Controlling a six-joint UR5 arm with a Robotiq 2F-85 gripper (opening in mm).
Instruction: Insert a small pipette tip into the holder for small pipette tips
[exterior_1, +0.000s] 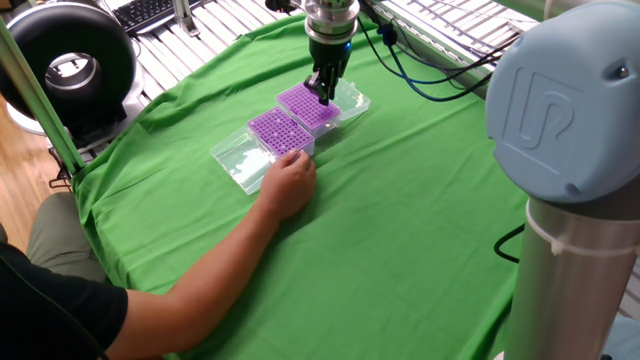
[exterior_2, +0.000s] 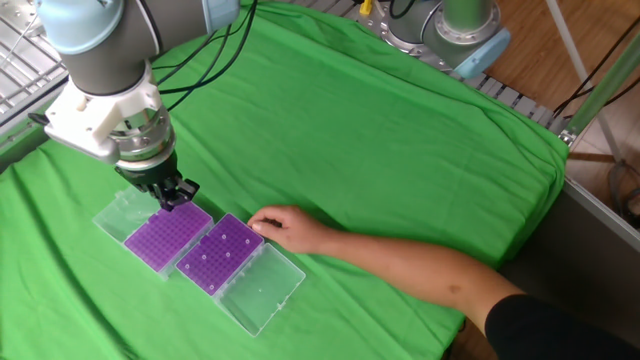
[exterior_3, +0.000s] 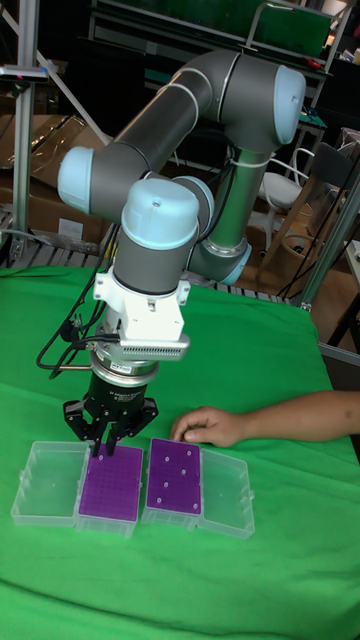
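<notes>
Green-draped bench (exterior_3: 250, 560), items listed near to far in the tall fixed view.

Two purple pipette tip racks side by side, each with its clear lid hinged open flat: sparse rack (exterior_3: 173, 476) at 3 o'clock, nearly empty rack (exterior_3: 110, 484) at 9 o'clock.

Robot hand (exterior_3: 108, 441): points straight down over the far edge of the nearly empty rack; fingers drawn close together, whether a small tip sits between them cannot be told.

Person's hand (exterior_3: 207, 427): rests on the cloth just beyond the sparse rack, at 3 o'clock from the robot hand, forearm running off at 3 o'clock.
</notes>
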